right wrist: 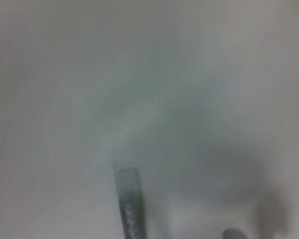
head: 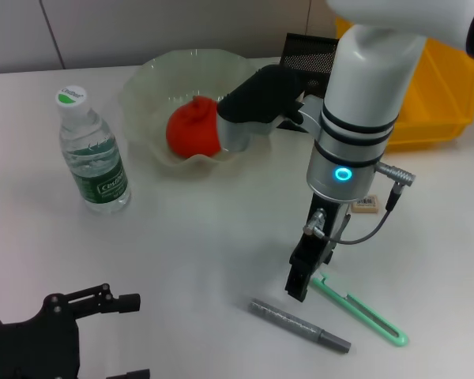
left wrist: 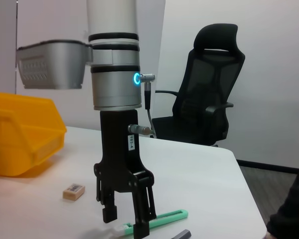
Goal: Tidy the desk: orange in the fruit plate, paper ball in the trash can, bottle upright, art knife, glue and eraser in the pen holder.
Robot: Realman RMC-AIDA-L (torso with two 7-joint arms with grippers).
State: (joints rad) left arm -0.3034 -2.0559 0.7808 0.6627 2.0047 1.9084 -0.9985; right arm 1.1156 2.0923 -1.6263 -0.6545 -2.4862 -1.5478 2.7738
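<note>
The orange (head: 191,128) lies in the translucent fruit plate (head: 146,83). To the plate's left, the bottle (head: 91,154) stands upright. At the back is the black mesh pen holder (head: 306,54). My right gripper (head: 302,283) (left wrist: 125,219) points straight down, open, its fingertips (left wrist: 142,226) straddling one end of the green art knife (head: 362,309) (left wrist: 162,218). The grey glue stick (head: 300,324) (right wrist: 129,204) lies just in front of the knife. The eraser (head: 366,205) (left wrist: 74,191) sits behind the right arm. My left gripper (head: 126,335) rests open at the near left corner. The paper ball is out of view.
A yellow bin (head: 438,91) (left wrist: 20,134) stands at the back right. A black office chair (left wrist: 207,99) is beyond the table's edge. Part of my right arm (head: 257,103) hangs over the plate's right rim.
</note>
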